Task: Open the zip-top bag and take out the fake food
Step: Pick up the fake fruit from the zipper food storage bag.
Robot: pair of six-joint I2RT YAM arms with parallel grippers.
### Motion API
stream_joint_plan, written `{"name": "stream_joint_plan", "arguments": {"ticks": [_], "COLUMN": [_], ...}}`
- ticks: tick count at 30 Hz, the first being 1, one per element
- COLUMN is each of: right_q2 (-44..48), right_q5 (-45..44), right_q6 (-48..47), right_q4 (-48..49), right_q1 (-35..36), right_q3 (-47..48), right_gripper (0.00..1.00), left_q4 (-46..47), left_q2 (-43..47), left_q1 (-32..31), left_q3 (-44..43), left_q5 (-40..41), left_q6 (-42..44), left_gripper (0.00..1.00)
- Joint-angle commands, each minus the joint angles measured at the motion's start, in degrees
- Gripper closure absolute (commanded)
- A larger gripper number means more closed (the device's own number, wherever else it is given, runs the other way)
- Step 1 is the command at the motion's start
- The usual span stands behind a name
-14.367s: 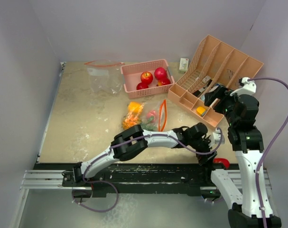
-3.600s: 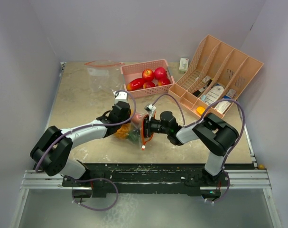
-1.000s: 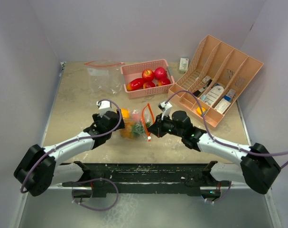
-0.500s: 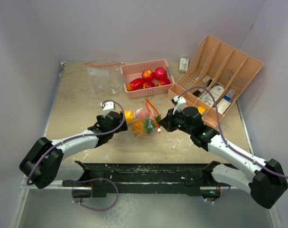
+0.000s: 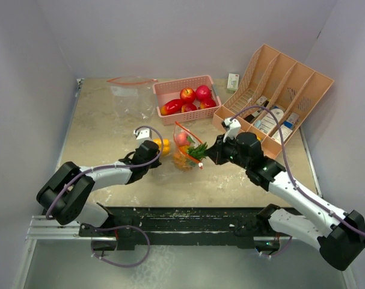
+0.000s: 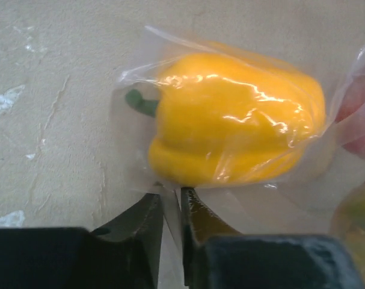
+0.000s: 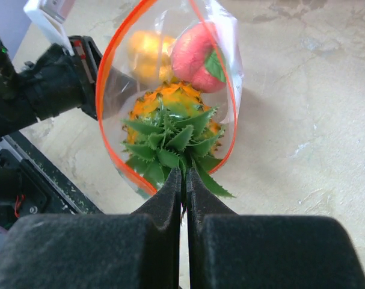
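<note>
We see left claw almost shut, pinching clear edge of bag just under yellow pepper. Right claw shut tight on green leaves of pineapple, bag mouth wide open. Inside bag we see pineapple with green leaves, red fruit, pepper behind them. Bag between both claws over middle of table. More red fruits in pink basket at back, well apart
</note>
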State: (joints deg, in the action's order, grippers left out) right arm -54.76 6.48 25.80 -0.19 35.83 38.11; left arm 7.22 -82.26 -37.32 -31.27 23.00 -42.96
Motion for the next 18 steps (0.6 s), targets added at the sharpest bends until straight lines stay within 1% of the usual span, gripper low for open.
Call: {"name": "stream_joint_plan", "arguments": {"ticks": [1, 2, 10, 14, 18], "right_q2": [2.9, 2.9, 2.3, -1.1, -4.9], "right_q5": [-3.8, -4.4, -8.1, -5.7, -3.8], "right_q6": [-2.4, -2.9, -5.2, -4.6, -3.7], "right_q4": [-0.4, -1.3, -4.7, -5.8, -4.7], "right_q1": [-0.8, -0.9, -1.4, -2.3, -4.1], "right_q3": [7.4, 8.4, 15.1, 21.7, 26.7], "right_gripper": [1.0, 1.0, 1.0, 1.0, 1.0], "left_q4": [0.0, 0.5, -0.5, -0.8, -0.6], "left_q2": [-1.2, -1.2, -2.8, -4.4, -5.3], "left_q1": [0.7, 0.8, 0.7, 0.7, 0.7], "left_q3": [1.8, 1.7, 0.5, 0.7, 0.4], "left_q5": [-0.4, -0.5, 0.4, 2.2, 1.6], "left_q6": [1.3, 1.5, 2.3, 1.2, 0.8], "left_gripper": [0.93, 1.0, 1.0, 1.0, 1.0]}}
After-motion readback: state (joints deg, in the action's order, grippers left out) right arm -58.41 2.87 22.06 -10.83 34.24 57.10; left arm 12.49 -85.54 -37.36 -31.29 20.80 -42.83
